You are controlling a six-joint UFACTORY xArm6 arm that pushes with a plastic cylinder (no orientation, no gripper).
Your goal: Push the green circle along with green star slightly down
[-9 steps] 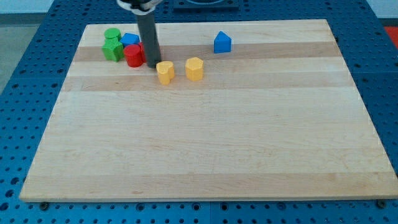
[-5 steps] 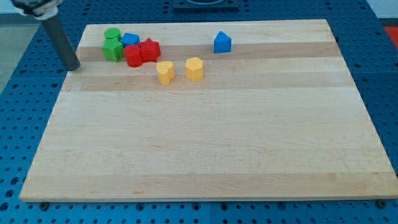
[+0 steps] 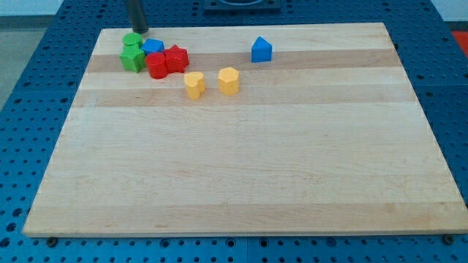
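My tip (image 3: 139,32), a bare rod with no hand to open or close, stands at the table's (image 3: 241,175) top edge just above the green circle (image 3: 131,39), with the green star (image 3: 132,58) directly below it near the top-left corner.

Only a short stretch of the straight dark grey rod shows, plain and smooth, down to my tip (image 3: 140,32).
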